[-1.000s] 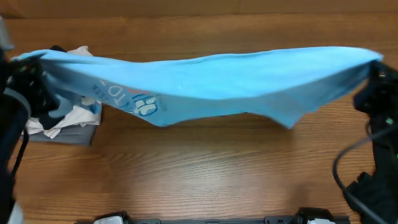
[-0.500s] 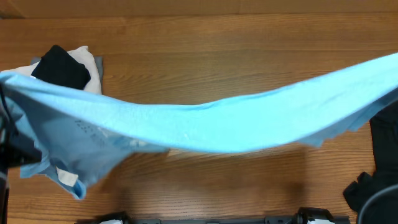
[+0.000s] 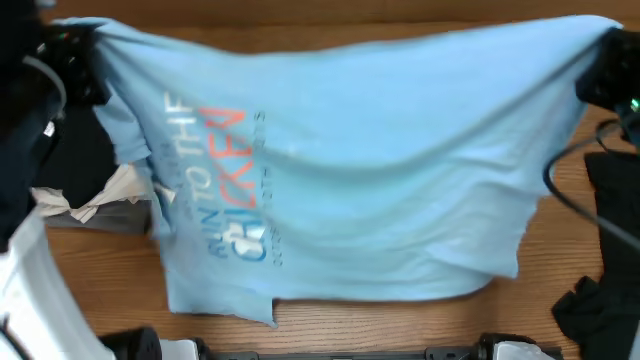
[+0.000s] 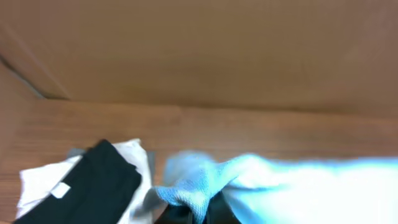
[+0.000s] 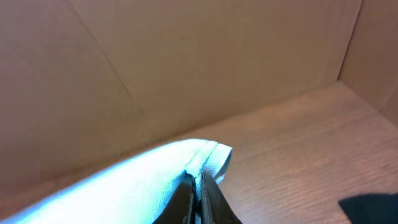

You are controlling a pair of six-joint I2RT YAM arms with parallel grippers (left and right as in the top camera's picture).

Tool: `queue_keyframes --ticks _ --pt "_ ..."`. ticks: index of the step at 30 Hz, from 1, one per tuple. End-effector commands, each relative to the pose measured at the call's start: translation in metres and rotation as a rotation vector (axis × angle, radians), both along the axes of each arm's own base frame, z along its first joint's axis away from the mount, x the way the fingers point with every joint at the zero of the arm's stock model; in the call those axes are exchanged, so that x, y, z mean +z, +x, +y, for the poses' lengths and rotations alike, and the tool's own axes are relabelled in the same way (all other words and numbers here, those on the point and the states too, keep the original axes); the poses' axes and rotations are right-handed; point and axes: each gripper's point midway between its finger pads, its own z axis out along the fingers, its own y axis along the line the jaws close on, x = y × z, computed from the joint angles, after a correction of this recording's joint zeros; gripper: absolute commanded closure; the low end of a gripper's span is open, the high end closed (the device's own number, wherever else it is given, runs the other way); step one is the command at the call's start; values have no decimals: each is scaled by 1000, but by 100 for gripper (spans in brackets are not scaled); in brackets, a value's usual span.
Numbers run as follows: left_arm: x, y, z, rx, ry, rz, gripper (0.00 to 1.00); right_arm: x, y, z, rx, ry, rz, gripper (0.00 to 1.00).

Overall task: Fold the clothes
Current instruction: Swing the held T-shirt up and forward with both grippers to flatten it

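- The soft sky-blue T-shirt [image 3: 380, 170] is stretched wide between the two arms. It spans almost the whole width of the brown wooden table [image 3: 380, 325], with its upper edge at the far side.
- The shirt body hangs down from this edge toward the near side; whether the lower hem touches the table, I cannot tell.
- White and red-orange printed lettering [image 3: 225, 170] is on the left half of the shirt. It is turned sideways and is legible in the overhead view.
- The left gripper [image 3: 75, 55] is at the far left corner. Its jaws pinch a bunched corner of the shirt – the left wrist view is blurred, but the cloth gathers right at the jaws [image 4: 193, 214].
- The right gripper [image 3: 605, 70] is at the far right corner. In the right wrist view its jaws [image 5: 199, 193] are pressed together on a folded edge of the blue cloth.
- A small pile of black, white and grey garments [image 3: 90, 190] lies on the table at the left, partly hidden behind the shirt's left edge.
- A plain brown wall [image 5: 186, 62] stands behind the table at the far side.
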Motion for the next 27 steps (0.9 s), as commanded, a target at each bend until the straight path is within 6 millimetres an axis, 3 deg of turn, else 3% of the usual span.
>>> queue_keyframes --ticks 1,6,9,12,18,27 --pt "22 -12 -15 -82 26 -81 96 25 -13 -1 -9 -4 -83 96" --pt "74 -33 -20 -94 71 -265 96 62 -31 -3 -25 -20 -207 96" --pt "113 -70 -26 -99 116 -402 96 84 -55 -11 -86 -43 -277 96" --pt "135 -103 -32 -98 138 -485 96 97 -79 -13 -107 -50 -325 96" --pt "135 -140 -34 -81 154 -497 96 103 -107 -10 -107 -51 -351 96" --pt "130 -153 -26 -23 165 -478 96 95 -109 -1 -58 -37 -319 96"
